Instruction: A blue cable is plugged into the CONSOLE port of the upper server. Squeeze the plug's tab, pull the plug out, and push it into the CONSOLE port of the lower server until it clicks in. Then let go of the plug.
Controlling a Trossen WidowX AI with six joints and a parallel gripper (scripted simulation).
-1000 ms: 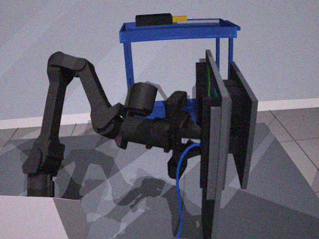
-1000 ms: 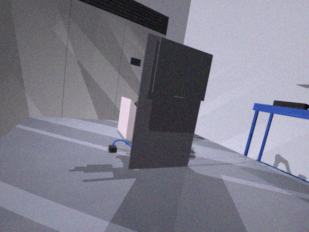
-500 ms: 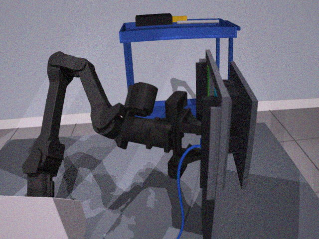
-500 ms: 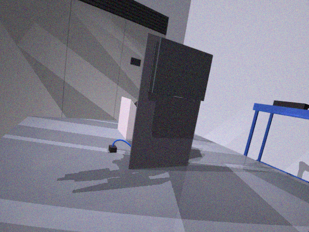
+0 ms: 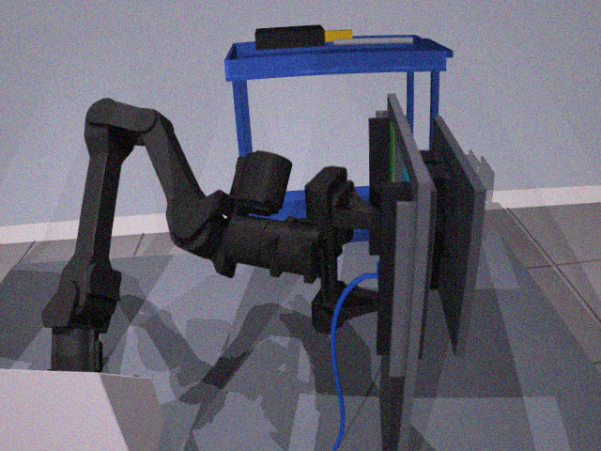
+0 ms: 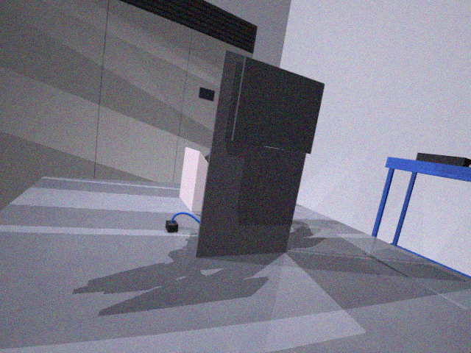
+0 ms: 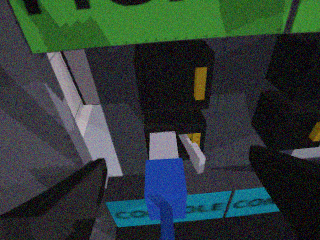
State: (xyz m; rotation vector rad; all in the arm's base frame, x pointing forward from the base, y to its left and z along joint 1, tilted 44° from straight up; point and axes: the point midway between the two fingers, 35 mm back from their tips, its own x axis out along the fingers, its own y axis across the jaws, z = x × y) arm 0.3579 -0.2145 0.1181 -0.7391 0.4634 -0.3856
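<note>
Two jaws (image 5: 377,256) are standing wide apart, one on either side of the blue plug (image 5: 377,268) (image 7: 165,187), and they're gripping nothing! The plug is sitting at a dark socket (image 7: 175,121) just above the teal CONSOLE label (image 7: 210,209), its pale nose (image 7: 163,144) pointing in and its little tab (image 7: 195,155) slanting out to the side. The blue cable (image 5: 333,334) (image 6: 185,213) (image 7: 167,227) is trailing away from its back end.

So how far along are we? The plug is resting free of the jaws, so the letting-go is looking done, if this is the lower server's port. Whether it is, I cannot tell from here, and nothing is showing whether the plug is fully clicked in. If it's the right port, only backing straight off is remaining; if not, the squeeze, pull and push are all waiting.
</note>
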